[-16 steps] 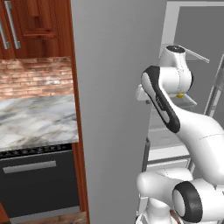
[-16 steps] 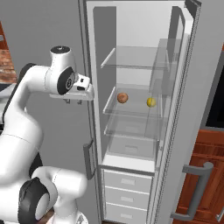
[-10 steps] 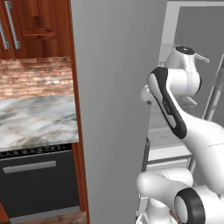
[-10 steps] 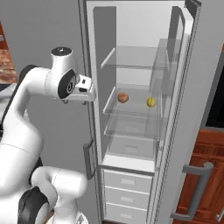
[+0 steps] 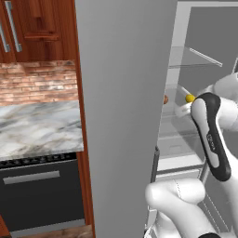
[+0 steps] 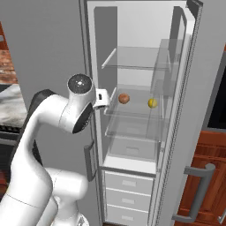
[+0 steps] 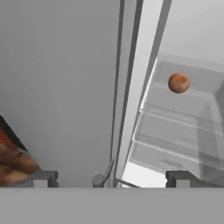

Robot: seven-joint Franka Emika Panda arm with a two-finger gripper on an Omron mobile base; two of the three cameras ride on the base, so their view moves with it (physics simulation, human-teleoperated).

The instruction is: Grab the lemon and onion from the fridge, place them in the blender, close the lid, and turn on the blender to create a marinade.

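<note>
Fingers spread and empty, the gripper (image 7: 112, 179) points at the fridge (image 6: 176, 145) opening, where onion (image 6: 124, 98) and lemon (image 6: 152, 103) sit mid-frame on one shelf, evidently lining up a reach.

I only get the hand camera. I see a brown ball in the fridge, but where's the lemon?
Observer: The lemon is on the same shelf as that ball, the onion. In the right base view it lies to the onion's right.
Operator: Where's my claw, seen from outside?
Observer: The claw is at the left edge of the fridge opening, level with the onion's shelf.
Operator: What's at the very bottom of the fridge?
Observer: Three white drawers, stacked one above another.
</note>
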